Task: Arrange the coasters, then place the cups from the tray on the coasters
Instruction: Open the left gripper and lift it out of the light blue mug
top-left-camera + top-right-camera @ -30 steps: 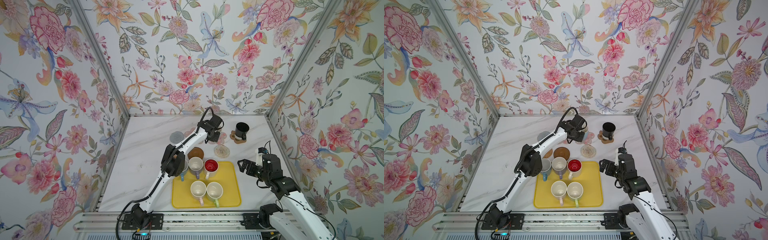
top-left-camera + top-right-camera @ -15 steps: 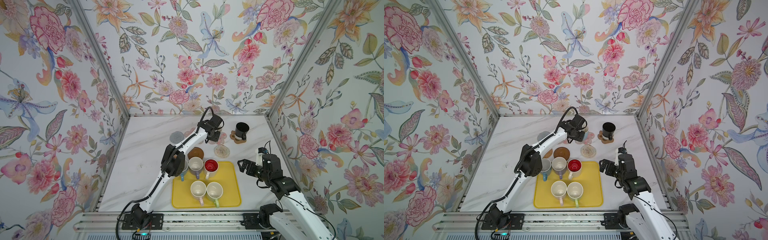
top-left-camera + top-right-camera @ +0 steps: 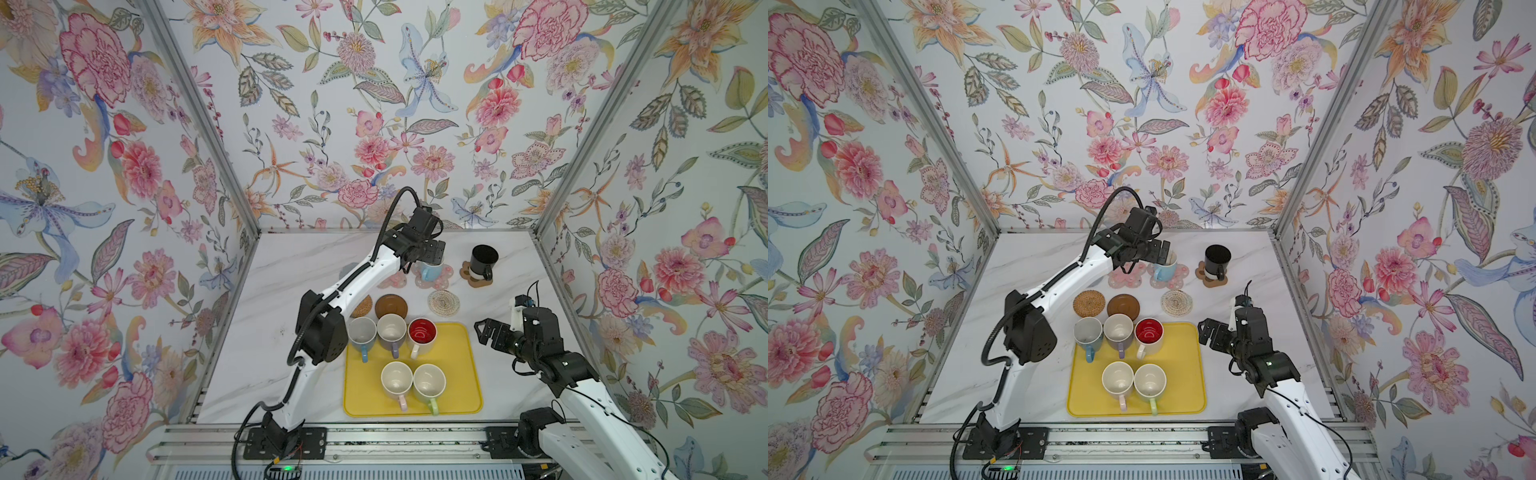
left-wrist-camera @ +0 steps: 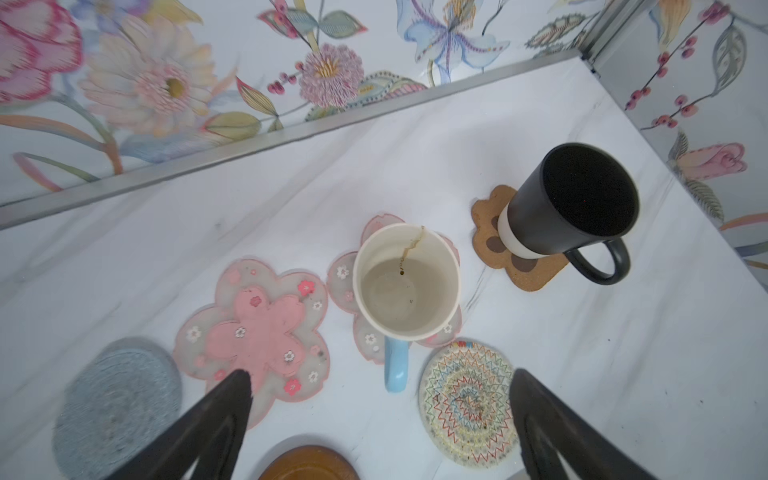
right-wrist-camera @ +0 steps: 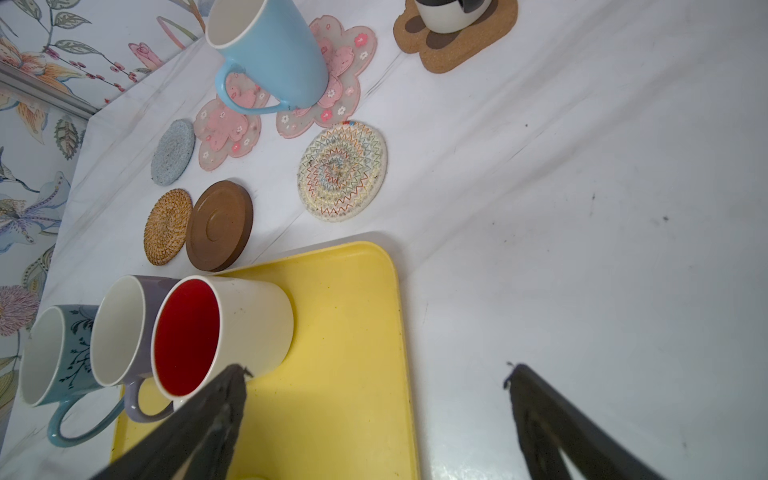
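Placement is looking done, left tool [image 4: 381,374] hovering jaws apart over light blue mug [image 4: 406,282] on pink flower coaster [image 4: 341,277]; right tool [image 5: 376,369], likewise apart, is hanging beside yellow tray [image 3: 459,374], where next pick is falling due.

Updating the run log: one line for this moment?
left gripper open at blue cup on flower coaster; right gripper open by tray; black cup on paw coaster; five cups on tray

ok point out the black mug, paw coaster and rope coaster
black mug [image 4: 584,191], left wrist view, its dark inside
paw coaster [image 4: 534,277], left wrist view, bare cork beside the mug
rope coaster [image 4: 467,402], left wrist view, its centre
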Controlling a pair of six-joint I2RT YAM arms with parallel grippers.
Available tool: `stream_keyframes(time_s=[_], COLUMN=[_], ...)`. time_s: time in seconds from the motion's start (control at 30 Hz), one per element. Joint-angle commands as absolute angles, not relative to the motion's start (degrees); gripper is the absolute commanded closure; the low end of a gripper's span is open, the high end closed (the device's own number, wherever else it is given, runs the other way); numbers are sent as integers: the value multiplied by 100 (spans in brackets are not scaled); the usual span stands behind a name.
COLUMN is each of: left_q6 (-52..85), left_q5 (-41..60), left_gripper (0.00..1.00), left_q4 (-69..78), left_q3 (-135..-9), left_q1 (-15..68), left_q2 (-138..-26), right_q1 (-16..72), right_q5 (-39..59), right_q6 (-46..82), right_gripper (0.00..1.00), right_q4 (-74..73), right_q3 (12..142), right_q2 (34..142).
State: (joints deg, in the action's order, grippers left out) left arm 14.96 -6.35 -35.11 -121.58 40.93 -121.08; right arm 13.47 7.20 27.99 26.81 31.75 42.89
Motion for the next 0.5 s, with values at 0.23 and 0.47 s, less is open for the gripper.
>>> stream_keyframes(time_s=[0.23, 0.47], left_q6=[1466, 2172], left_q5=[-2231, -2975], left_gripper=[1, 1], left_q4=[-202, 91], left_q3=[-6450, -4197], left_q1=[4070, 3980], left_q2=[-7250, -5265], right_q1=[1490, 1880], right_q5=[738, 582], right_q6=[2956, 2995], right_gripper=[1, 1], right_q4=[2409, 2597], right_q3=[3398, 3784], right_q2=[4735, 5092])
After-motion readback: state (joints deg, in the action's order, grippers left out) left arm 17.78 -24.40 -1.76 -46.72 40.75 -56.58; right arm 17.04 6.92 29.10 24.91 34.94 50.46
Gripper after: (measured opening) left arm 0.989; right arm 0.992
